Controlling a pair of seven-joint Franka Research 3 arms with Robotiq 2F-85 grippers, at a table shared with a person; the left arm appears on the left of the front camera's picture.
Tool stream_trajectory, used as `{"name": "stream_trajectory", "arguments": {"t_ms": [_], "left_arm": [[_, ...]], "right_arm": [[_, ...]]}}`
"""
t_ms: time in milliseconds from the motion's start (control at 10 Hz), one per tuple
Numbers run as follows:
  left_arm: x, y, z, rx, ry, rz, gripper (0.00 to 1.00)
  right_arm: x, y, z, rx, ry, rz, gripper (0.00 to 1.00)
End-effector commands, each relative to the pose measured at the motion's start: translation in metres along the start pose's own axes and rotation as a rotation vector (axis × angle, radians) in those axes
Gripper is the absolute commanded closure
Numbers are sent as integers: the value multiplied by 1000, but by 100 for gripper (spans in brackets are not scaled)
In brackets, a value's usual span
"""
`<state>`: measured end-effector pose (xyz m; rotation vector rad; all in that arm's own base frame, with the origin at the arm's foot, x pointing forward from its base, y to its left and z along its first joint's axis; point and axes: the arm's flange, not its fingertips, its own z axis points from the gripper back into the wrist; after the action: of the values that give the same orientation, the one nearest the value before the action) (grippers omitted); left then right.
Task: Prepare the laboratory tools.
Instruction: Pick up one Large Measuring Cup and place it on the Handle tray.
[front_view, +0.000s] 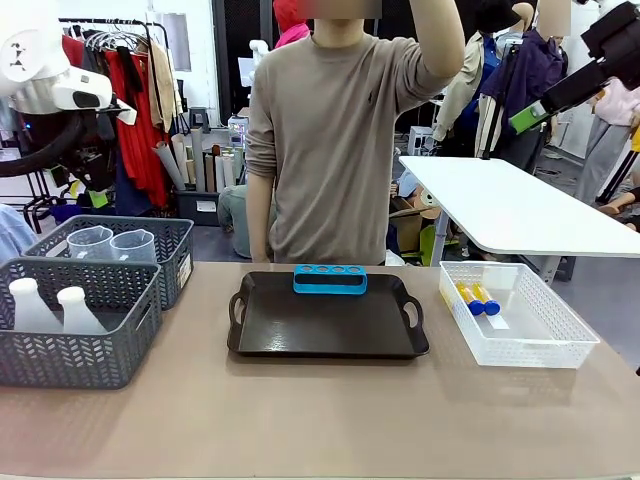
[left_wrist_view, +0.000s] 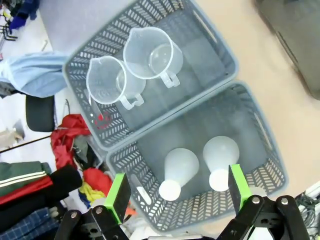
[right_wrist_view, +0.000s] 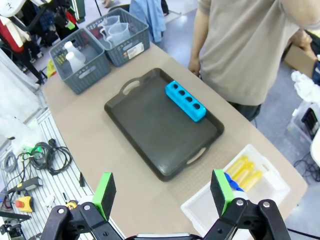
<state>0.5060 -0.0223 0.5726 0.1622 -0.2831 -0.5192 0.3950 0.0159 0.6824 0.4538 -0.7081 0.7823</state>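
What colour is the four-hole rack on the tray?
The rack is bright blue; clearest in the right wrist view.

rack (front_view: 330, 279) blue | tray (front_view: 330, 328) dark brown | baskets (front_view: 80, 358) grey mesh | tubes (front_view: 472, 296) amber, blue caps

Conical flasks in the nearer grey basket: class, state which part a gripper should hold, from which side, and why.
Take a conical flask by its narrow neck, from straight above. It stands upright, neck up; basket walls block the sides, and the cone looks too wide. The open left gripper hangs overhead.
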Motion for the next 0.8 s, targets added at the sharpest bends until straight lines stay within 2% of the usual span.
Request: {"name": "stream_trajectory", "arguments": {"t_ms": [0, 300, 500, 700], "left_arm": [[11, 0, -29, -58, 114, -6, 0], [22, 2, -70, -116, 196, 71, 0], [30, 2, -107, -96, 150, 144, 0], [39, 10, -127, -66, 146, 247, 0]], "right_arm": [[2, 0, 0, 13, -17, 6, 0], [2, 0, 0, 13, -17, 6, 0], [2, 0, 0, 13, -17, 6, 0], [2, 0, 0, 13, -17, 6, 0]]}}
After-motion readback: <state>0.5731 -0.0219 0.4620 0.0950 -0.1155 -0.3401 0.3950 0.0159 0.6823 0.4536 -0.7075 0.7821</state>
